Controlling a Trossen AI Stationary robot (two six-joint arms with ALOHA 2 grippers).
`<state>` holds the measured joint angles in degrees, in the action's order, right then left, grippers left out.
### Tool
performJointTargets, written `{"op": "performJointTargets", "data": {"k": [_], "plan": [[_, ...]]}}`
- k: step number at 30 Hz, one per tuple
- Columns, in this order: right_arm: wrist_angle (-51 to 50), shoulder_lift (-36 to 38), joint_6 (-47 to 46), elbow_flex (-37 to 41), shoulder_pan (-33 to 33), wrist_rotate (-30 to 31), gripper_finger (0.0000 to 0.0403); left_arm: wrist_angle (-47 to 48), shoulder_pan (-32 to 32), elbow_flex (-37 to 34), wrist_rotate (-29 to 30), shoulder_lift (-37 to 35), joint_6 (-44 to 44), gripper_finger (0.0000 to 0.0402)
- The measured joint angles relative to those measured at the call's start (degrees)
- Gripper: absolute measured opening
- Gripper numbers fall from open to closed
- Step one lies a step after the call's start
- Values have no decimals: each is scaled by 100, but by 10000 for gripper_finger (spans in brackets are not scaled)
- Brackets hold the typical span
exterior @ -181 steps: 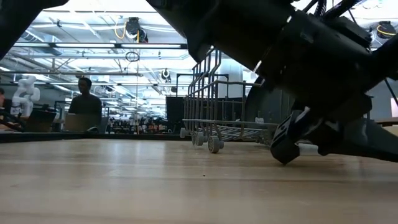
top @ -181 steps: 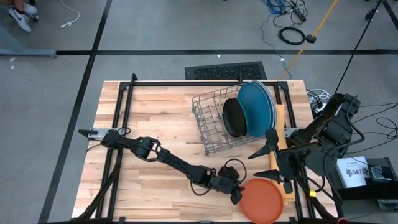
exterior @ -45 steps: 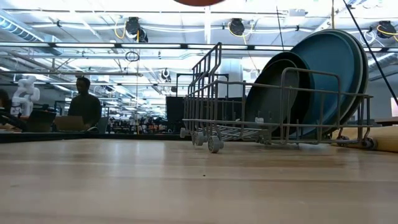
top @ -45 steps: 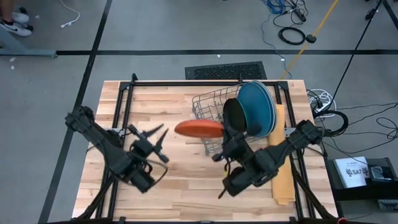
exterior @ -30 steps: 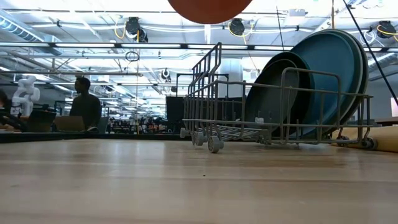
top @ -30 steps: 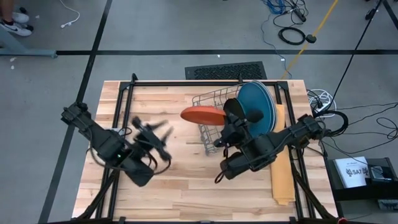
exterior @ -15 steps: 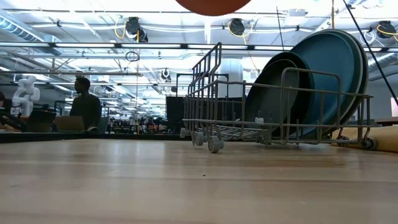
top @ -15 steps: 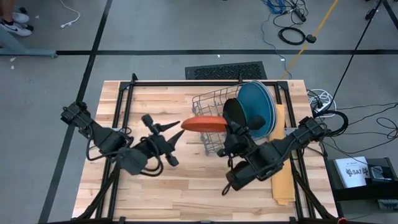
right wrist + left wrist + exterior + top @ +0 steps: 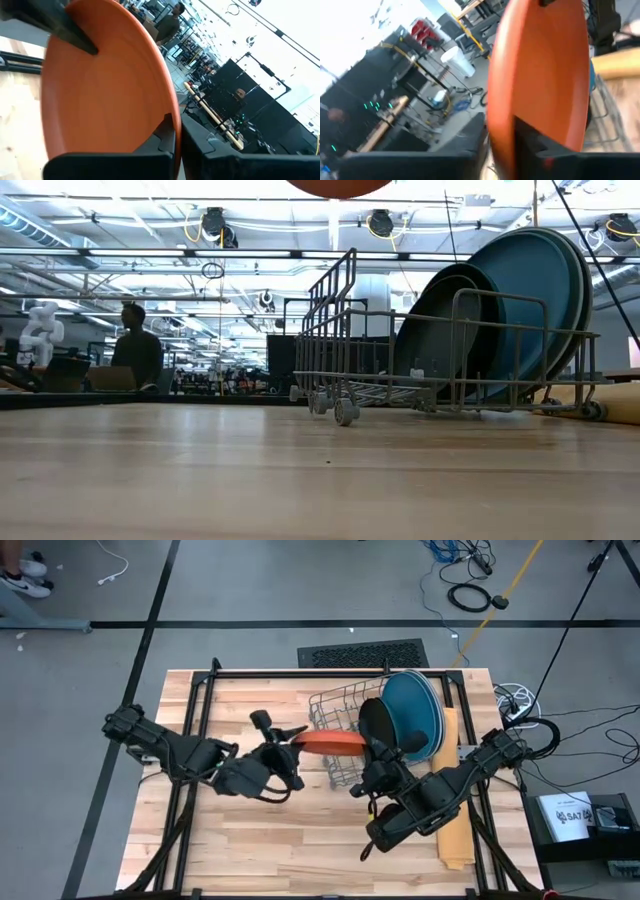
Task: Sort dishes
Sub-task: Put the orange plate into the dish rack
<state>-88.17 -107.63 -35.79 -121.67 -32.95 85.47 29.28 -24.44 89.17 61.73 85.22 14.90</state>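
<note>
We've got the orange plate (image 9: 330, 741) up in the air near the middle of the high view, just left of the wire rack (image 9: 345, 730), well clear of the tabletop (image 9: 250, 840). In the low view only its bottom edge pokes in at the top centre of the frame.

The right gripper (image 9: 368, 752) comes in from the lower right and has its fingers (image 9: 167, 132) clamped tight on the plate's rim. The left gripper (image 9: 292, 736) reaches in from the left with its fingers (image 9: 530, 142) straddling the opposite rim, one on each face. We can't tell if they're actually squeezing it or just sitting narrow around the edge.

Over in the rack, upper right of the tabletop, the black plate (image 9: 377, 727) stands on edge. Right behind it is the medium blue plate (image 9: 412, 710), with more plates stacked behind that, too hidden to sort out from here.
</note>
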Motion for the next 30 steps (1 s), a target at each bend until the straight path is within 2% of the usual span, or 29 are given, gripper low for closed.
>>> {"op": "performJointTargets", "data": {"k": [2,3,6,8,12,16,19,21,24,27,30], "plan": [[-8,0,6,0,-23,16,2,-109,93,2,-28,-4,465,31],[-17,0,52,0,-35,33,4,-191,155,2,-36,-10,682,19],[-7,7,243,0,-72,-109,27,-407,320,9,-96,-23,1737,14],[-28,9,243,0,-95,-298,55,-570,503,9,-418,-26,2530,13],[32,31,255,-2,-139,-992,135,-673,1025,15,-1790,-19,3822,12],[-9,33,283,-2,-293,-1976,216,-393,1616,-4,-3151,51,4779,12],[-24,37,530,-2,-509,-2742,257,-402,2148,-3,-4067,123,5258,12],[-32,48,680,-10,-681,-3137,271,-485,2490,0,-4640,234,5500,12],[-53,122,717,-115,-908,-3351,276,-411,2933,-2,-5240,502,5803,12],[-44,252,704,-264,-1145,-3342,271,-289,3263,-2,-5576,776,6107,12],[-11,361,571,-409,-1353,-3228,264,-379,3449,-2,-5670,1021,6346,12]]}}
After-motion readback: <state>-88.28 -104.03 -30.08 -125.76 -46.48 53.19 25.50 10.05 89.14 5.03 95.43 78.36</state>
